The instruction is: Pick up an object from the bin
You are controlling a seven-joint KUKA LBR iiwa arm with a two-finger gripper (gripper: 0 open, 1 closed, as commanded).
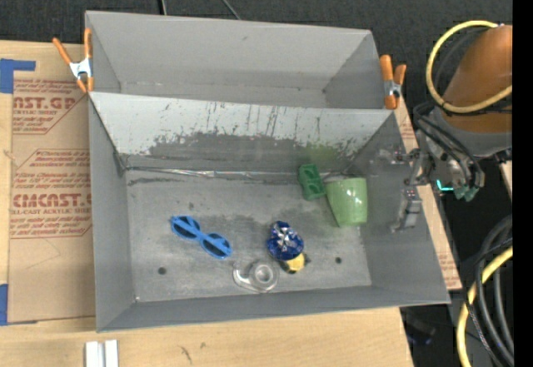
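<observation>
My gripper (407,209) hangs over the bin's right sloping wall, above the floor, with nothing seen in it. Closest to it, just to its left, a pale green cup (348,201) lies on its side on the bin floor. A small dark green block (311,181) rests against the cup's left side, near the back wall. Further toward the front, a blue toy with a white pattern and a yellow part (286,245) sits near the middle of the floor.
A clear plastic ring-shaped piece (256,276) lies by the front wall, just left of the blue toy. A blue figure-eight shaped item (201,236) lies on the left half of the floor. The arm with its orange cover and cables stands outside the bin's right rim.
</observation>
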